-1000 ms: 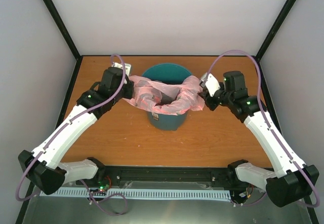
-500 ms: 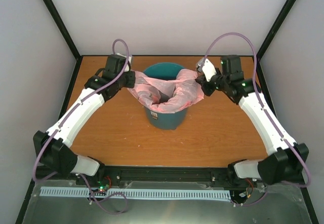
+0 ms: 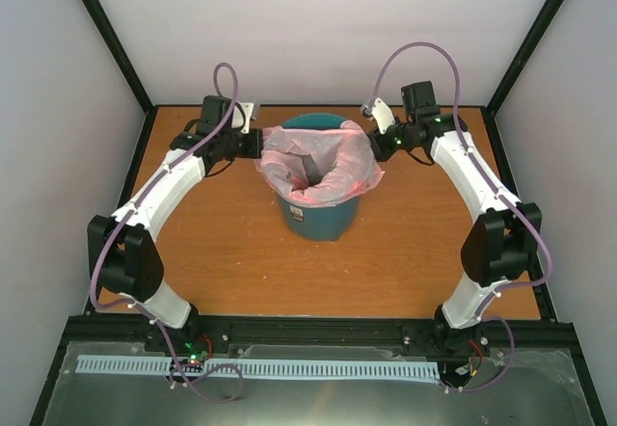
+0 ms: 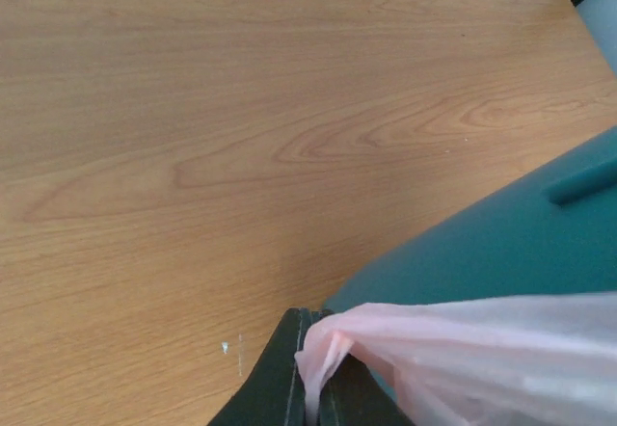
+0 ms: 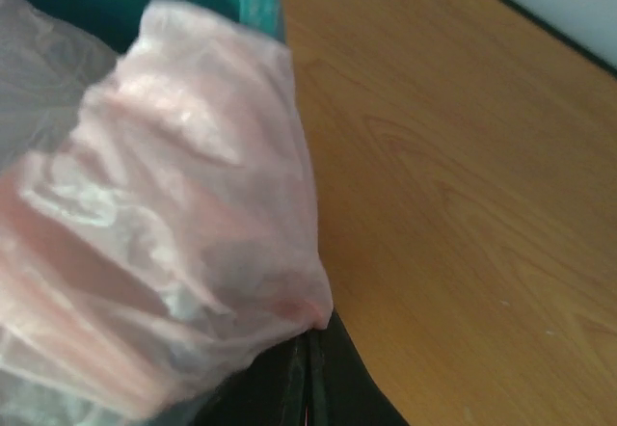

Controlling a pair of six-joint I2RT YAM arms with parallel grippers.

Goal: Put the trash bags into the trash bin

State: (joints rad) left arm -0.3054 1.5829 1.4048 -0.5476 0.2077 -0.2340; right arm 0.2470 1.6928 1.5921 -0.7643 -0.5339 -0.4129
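Pink bag (image 3: 323, 156): stretched over the mouth of the teal bin (image 3: 316, 222), sagging inside.
Left pincer (image 3: 257, 145): clamped on one bag edge.
Right pincer (image 3: 375, 146): clamped on the opposite edge.
Risk: the thin film could be torn if pulled apart too hard.

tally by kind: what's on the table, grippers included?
pink trash bag: 1, mouth spread over the bin's rim
teal trash bin: 1, upright
grippers: 2, left gripper and right gripper, each pinching an edge of the bag
total: 4
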